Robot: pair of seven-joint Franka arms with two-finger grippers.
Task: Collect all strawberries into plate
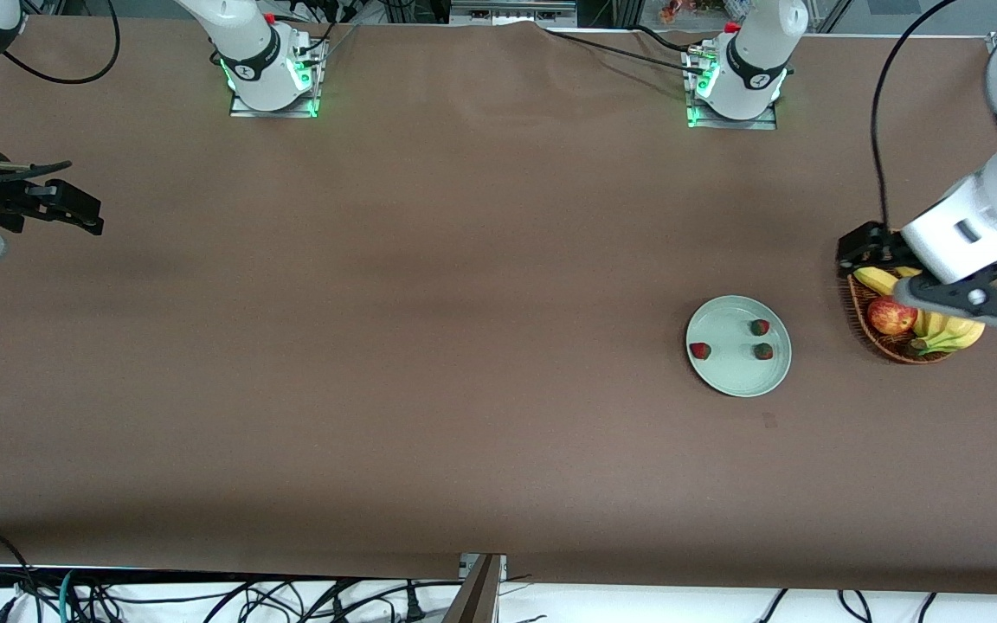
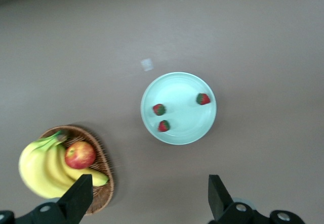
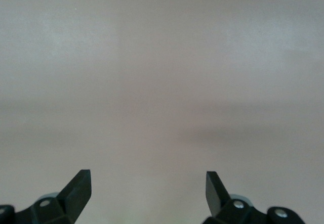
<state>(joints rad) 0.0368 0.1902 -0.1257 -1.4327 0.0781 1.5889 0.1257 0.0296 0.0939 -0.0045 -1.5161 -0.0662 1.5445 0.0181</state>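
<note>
3 strawberries [image 1: 759, 327] in plate [image 1: 723, 376]; left end effector [image 2: 149, 196] open over basket [image 1: 855, 305], right end effector [image 3: 148, 191] open, waiting

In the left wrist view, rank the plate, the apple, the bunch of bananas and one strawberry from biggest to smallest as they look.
1. plate
2. bunch of bananas, not much smaller than the plate, partly behind a jaw
3. apple
4. any of the strawberries, all three looking about alike
</note>
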